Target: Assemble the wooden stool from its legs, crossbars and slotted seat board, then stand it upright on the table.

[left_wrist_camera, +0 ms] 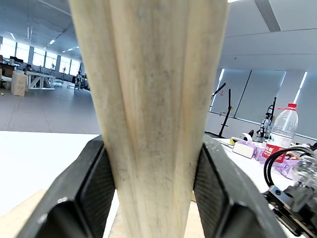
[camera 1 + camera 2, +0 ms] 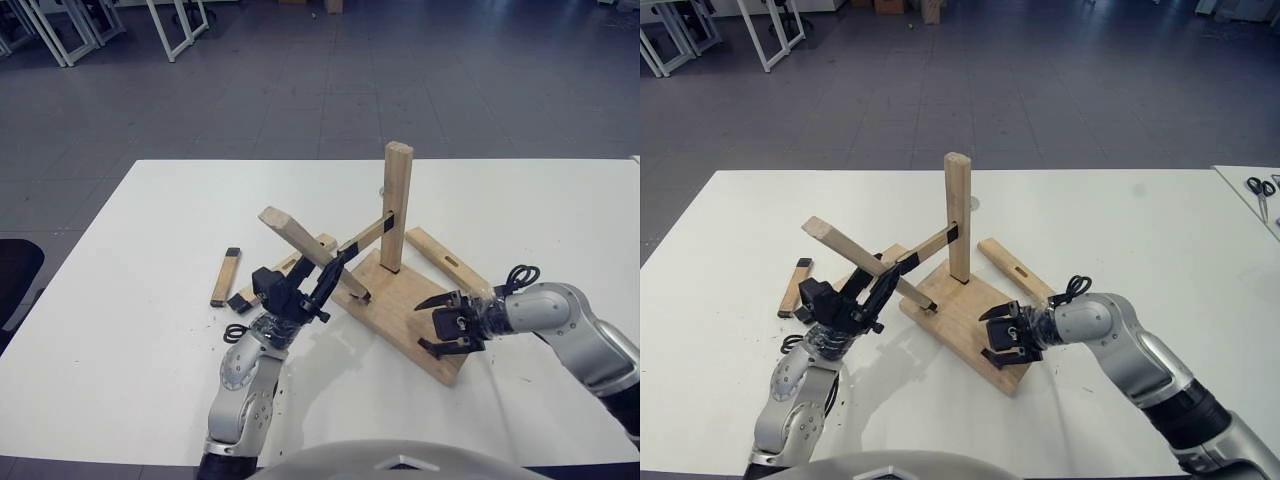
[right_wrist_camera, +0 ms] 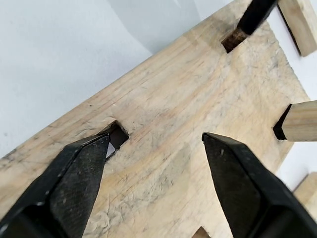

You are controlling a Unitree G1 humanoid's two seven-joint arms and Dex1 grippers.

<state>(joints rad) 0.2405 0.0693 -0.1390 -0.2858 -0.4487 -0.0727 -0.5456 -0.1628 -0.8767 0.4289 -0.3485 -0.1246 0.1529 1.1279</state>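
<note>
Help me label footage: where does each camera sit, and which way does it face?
Left eye view: head, looking down at seat board on table; left gripper, right gripper show.
Right eye view: same head, same scene.
Left wrist view: along left gripper, shut on tilted leg.
Right wrist view: past open right gripper onto seat board.
Shared: eye and right wrist views show seat board.
</note>
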